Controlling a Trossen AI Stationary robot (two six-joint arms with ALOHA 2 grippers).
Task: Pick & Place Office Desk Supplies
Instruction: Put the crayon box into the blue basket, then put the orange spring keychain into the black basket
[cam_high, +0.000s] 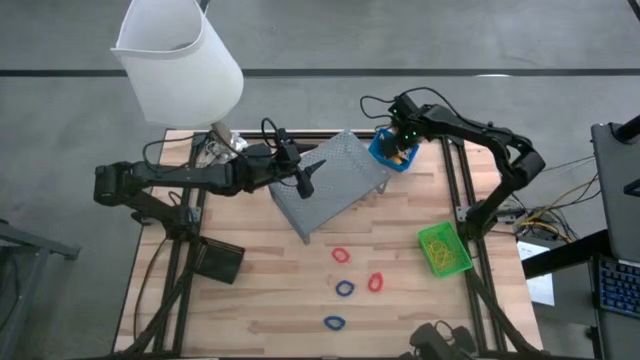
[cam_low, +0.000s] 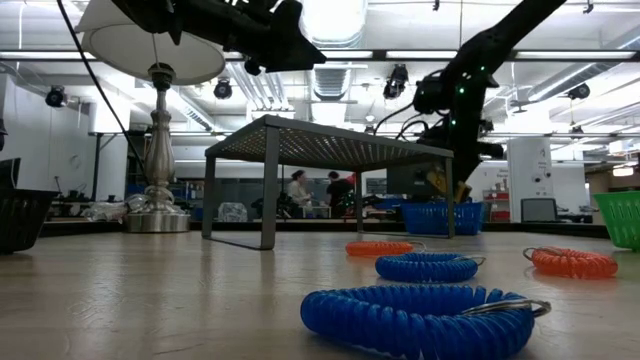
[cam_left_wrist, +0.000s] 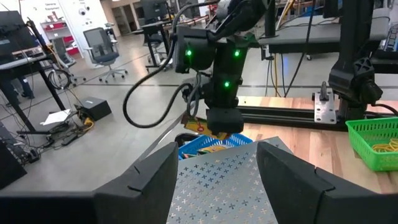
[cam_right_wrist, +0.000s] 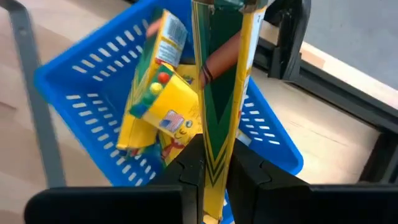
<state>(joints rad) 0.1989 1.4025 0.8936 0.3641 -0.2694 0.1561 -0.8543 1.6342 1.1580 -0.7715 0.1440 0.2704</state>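
Crayon boxes (cam_right_wrist: 155, 112) in blue bin (cam_right_wrist: 74, 93), lettering unreadable

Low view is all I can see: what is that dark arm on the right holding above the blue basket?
Observer: The right tool is shut on a slim yellow and green box, held over the blue bin.
Operator: Is that bin empty?
Observer: No, other yellow boxes lie in it.
Operator: And the arm at the top of my picture?
Observer: That is the left tool. It hangs open above the grey perforated stand, holding nothing.
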